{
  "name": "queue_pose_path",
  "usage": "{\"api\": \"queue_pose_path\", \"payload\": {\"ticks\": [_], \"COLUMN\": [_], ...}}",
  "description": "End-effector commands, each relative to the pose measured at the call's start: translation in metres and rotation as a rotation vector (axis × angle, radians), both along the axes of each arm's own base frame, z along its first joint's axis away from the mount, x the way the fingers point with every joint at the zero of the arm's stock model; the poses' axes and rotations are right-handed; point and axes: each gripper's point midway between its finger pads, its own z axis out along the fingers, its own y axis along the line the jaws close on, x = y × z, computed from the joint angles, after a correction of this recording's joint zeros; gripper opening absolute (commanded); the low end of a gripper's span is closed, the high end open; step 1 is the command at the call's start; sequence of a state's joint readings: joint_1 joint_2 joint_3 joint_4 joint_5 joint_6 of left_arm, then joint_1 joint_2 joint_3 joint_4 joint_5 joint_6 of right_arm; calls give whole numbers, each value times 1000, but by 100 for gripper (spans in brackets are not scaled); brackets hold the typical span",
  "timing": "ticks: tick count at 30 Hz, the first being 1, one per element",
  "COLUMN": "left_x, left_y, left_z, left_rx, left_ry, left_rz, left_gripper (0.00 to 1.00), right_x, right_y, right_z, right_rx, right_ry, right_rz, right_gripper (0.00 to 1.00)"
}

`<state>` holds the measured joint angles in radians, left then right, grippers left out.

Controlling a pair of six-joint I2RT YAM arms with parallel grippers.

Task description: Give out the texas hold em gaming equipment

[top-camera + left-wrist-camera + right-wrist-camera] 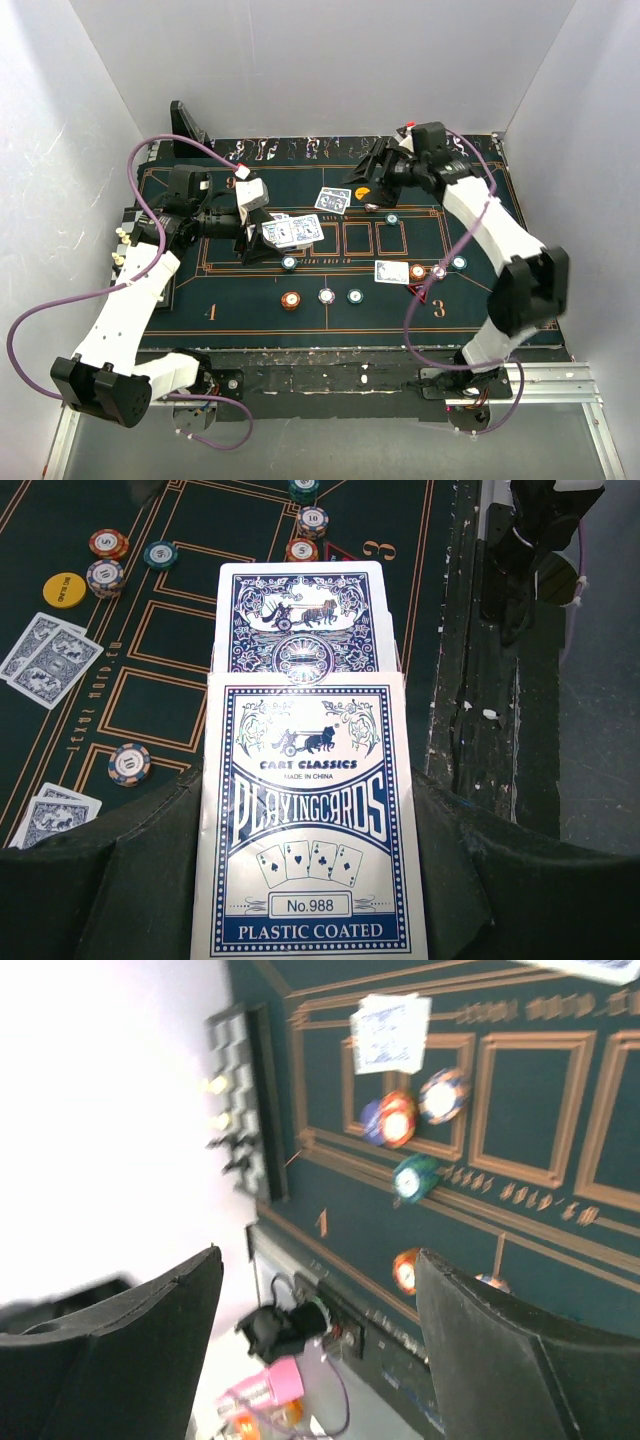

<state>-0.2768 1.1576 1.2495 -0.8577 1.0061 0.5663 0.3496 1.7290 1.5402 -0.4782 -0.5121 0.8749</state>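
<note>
Card box (305,810): light, stiff, glossy, likely slippery; best pinched across long edges. Clenched in left gripper (300,825) above mat (230,312) left half. Right gripper (318,1260): jaws spread, empty, over mat far edge.

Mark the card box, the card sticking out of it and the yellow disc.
card box (305,820), left wrist view, middle of its printed front.
protruding card (300,620), left wrist view, its blue back.
yellow disc (64,590), left wrist view, top face.
</note>
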Motion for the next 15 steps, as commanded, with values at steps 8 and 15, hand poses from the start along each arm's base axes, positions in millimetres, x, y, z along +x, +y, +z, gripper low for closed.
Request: {"api": "queue_pose_path", "payload": {"ticks": [8, 15], "left_x": [1, -2], "left_y": [-2, -3], "left_z": [4, 7], "left_rx": [-21, -23], "left_ry": [-35, -34], "left_rz": [-23, -31], "left_gripper": [0, 0], "right_x": [-116, -145], "right_y": [33, 74], "right_z": [100, 85], "right_rx": [363, 339], "right_ry": [-190, -137], "right_rz": [261, 406], "right_gripper": [87, 88]}}
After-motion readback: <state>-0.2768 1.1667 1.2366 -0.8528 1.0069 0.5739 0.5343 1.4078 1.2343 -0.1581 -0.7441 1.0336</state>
